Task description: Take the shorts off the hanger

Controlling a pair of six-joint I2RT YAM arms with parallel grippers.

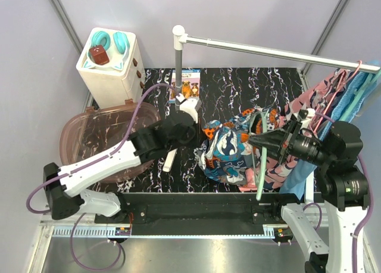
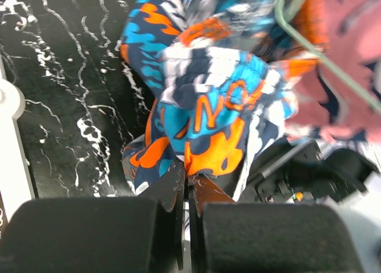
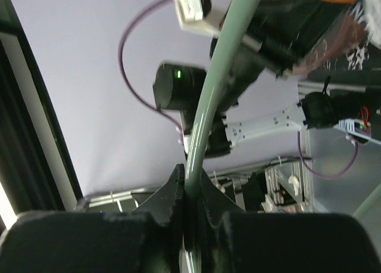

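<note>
The orange, blue and white patterned shorts [image 1: 225,151] hang bunched over the table's middle, still on a pale green hanger [image 1: 261,171]. My left gripper [image 1: 195,132] is shut on the shorts' hem; the left wrist view shows the cloth [image 2: 205,115] pinched between its fingertips [image 2: 189,179]. My right gripper [image 1: 257,140] is shut on the green hanger bar [image 3: 205,106]. The pink printed shorts [image 1: 297,121] and the light blue shorts [image 1: 357,94] hang from the rail [image 1: 268,49] at the right.
A pink translucent tub [image 1: 101,139] sits at the left. A white drawer unit [image 1: 110,64] with teal items on top stands at the back left. A small picture card [image 1: 184,85] leans by the rail's post [image 1: 177,64].
</note>
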